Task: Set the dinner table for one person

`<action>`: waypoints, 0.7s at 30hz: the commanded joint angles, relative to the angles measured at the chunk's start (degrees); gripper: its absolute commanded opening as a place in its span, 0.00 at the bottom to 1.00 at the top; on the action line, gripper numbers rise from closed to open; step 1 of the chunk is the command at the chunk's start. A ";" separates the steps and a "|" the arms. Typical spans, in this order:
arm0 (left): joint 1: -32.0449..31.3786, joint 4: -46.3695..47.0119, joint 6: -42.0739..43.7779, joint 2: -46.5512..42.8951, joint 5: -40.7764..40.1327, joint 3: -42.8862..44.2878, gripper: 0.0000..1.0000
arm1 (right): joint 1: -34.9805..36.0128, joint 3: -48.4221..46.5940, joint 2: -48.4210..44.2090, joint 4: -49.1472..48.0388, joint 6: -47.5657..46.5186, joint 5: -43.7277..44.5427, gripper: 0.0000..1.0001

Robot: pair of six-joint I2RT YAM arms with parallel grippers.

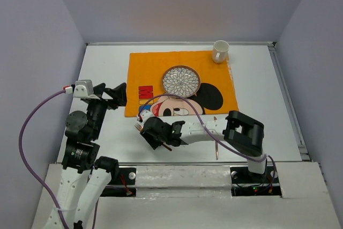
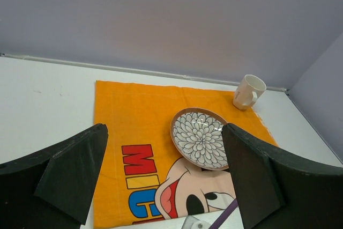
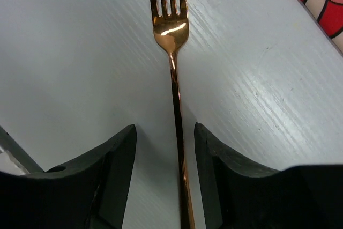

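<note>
Right claw [image 3: 164,132] straddles the fork [image 3: 170,28] handle, arm stretched leftward.

White bench [image 1: 262,100], flat and level under my overhead camera.
I see a large rectangular top, matte white, far bigger than anything on it, walled on the left, right and far sides by pale grey-lilac panels [image 1: 177,4]. Through my right wrist camera its surface shows fine diagonal grain and small specks.
</note>
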State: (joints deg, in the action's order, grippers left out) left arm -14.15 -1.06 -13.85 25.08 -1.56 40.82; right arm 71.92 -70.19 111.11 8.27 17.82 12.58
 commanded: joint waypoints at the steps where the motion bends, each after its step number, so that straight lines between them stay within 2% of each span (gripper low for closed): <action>1: 0.26 3.17 0.05 -0.73 0.33 -0.48 0.99 | -0.11 -3.45 2.35 -2.12 0.28 1.66 0.51; 5: 0.27 3.08 0.05 -1.00 0.42 -0.48 0.99 | -0.11 -4.77 4.55 -2.12 0.46 1.84 0.32; 6: 0.27 3.17 -0.04 -1.00 0.51 -0.30 0.99 | -0.11 -5.04 4.90 -2.12 0.54 2.01 0.31; 9: 0.27 3.17 0.13 -0.91 0.68 -0.30 0.99 | -0.11 -6.09 6.13 -2.12 1.68 2.63 0.15; 11: 0.27 3.17 0.13 -0.91 0.77 -0.39 0.99 | -0.11 -6.79 6.57 -2.21 1.95 2.45 0.00; 21: 0.35 2.82 0.66 -1.35 -0.63 -0.12 0.99 | 0.41 -5.74 2.37 -4.23 3.97 3.15 0.00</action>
State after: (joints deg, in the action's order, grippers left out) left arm -14.13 -1.06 -13.82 24.34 -1.58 40.82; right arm 71.70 -75.68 115.90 8.05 19.94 14.92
